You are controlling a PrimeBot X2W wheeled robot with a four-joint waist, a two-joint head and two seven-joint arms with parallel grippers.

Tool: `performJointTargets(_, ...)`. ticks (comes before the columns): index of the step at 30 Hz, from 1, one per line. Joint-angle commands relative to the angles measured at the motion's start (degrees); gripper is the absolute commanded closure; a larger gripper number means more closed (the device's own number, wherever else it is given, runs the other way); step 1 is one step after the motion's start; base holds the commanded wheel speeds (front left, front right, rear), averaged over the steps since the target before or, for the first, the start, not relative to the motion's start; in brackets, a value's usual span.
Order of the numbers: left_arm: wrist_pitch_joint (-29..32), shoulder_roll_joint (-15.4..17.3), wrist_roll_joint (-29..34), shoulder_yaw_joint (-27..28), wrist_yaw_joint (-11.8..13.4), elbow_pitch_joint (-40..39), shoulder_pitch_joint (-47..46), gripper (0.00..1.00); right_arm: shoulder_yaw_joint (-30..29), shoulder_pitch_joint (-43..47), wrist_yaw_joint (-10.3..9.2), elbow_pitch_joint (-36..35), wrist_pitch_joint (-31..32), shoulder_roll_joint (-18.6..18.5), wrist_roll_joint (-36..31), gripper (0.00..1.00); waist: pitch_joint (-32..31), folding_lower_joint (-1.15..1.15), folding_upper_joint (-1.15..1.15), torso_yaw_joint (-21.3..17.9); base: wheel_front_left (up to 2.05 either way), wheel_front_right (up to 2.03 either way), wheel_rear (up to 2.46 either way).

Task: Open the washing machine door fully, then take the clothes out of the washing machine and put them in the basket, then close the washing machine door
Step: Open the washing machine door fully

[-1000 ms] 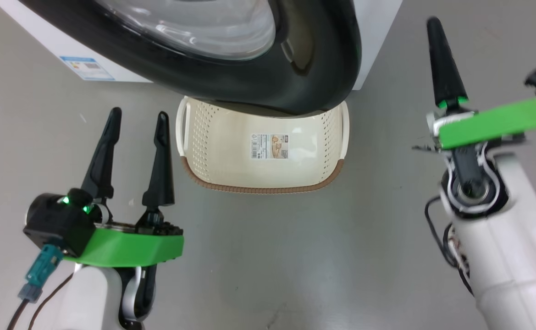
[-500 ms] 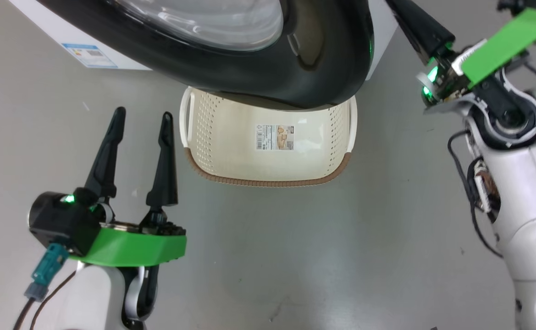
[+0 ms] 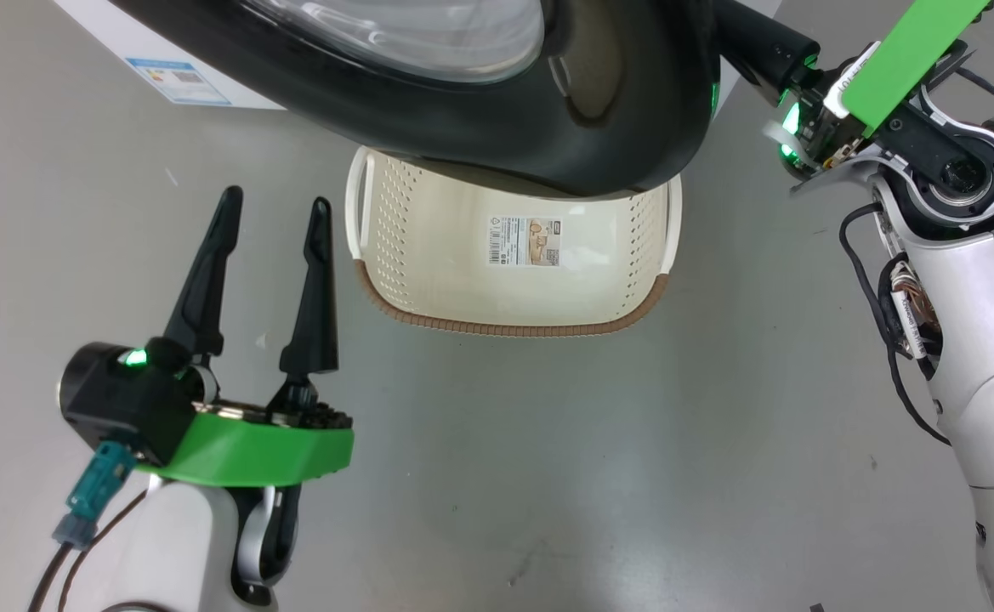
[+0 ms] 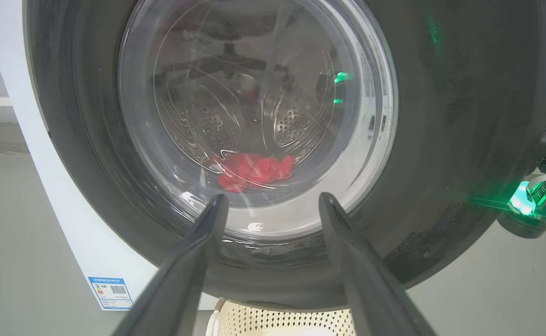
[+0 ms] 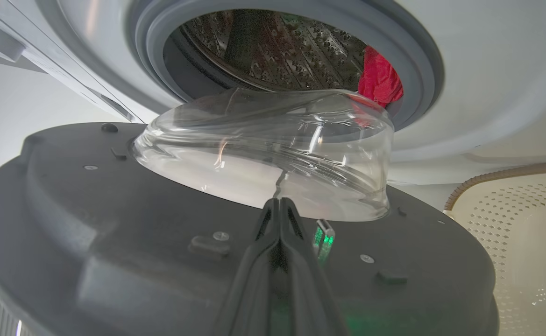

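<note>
The washing machine door [image 3: 497, 127] stands ajar over the basket [image 3: 514, 327], its black rim and glass bowl [image 4: 254, 112] facing my left gripper [image 3: 275, 197], which hangs open and empty left of the basket. My right gripper [image 5: 280, 201] is shut with nothing in it. Its tips rest against the door's dark inner face [image 5: 114, 242] just below the glass bowl. In the head view its fingers [image 3: 760, 47] slip behind the door's right edge. The red clothes [image 5: 379, 77] lie in the steel drum [image 5: 273, 51] of the washing machine [image 4: 44, 186], also visible through the glass as clothes [image 4: 254, 170].
The grey-blue gasket [image 5: 422, 79] rings the drum opening. A blue label sticker [image 3: 175, 78] marks the machine's lower front. Bare grey floor [image 3: 548, 476] spreads in front of the basket. The door overhangs the basket's far half.
My right arm has swung to the left, bringing its shut fingers behind the door's right edge. The head camera has shifted slightly. The left gripper has held still.
</note>
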Motion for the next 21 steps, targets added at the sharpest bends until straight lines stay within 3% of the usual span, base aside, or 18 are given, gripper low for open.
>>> performJointTargets(1,-0.44,1.16,0.12,1.56,0.07,-1.08,-0.25,0.00,0.48,-0.42,0.29,-1.25,0.57,1.02,0.77,1.00,-0.13,0.00,0.00,0.13,0.00,0.00,0.00)
performJointTargets(21,-0.44,1.16,-0.01,1.61,0.89,0.15,1.41,0.00,3.35,6.44,0.29,-3.99,4.34,-0.19,4.88,1.00,-4.40,0.00,0.00,1.22,0.00,0.00,0.00)
